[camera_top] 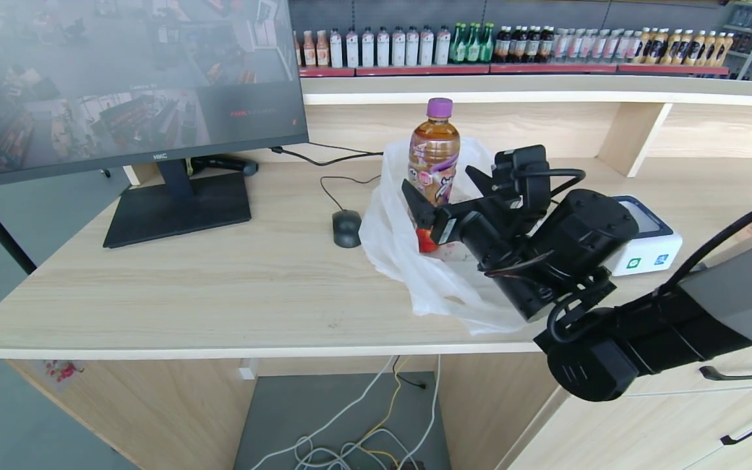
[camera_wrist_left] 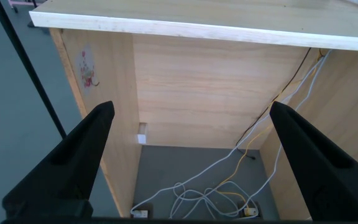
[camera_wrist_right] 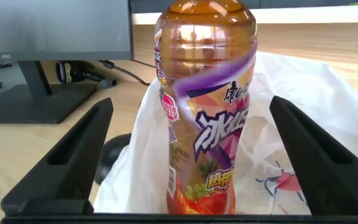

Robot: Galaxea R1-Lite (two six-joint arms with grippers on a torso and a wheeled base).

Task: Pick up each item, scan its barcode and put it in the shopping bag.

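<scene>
My right claw (camera_top: 438,179), jaws spread wide, has the bottle (camera_top: 434,147) dead ahead at twelve o'clock between them, upright with its long axis vertical in the white bag (camera_top: 389,241) on the counter (camera_top: 219,274), while my left claw (camera_wrist_left: 188,112), also spread, hangs well apart below the counter's edge.

The right arm (camera_top: 565,254) stretches over the right front part of the table (camera_top: 219,274), and the right gripper (camera_top: 446,190) is held above the tabletop, its fingers spread wide. The left gripper (camera_wrist_left: 191,106) hangs lower than the tabletop, before the table's front edge, also spread wide.
</scene>
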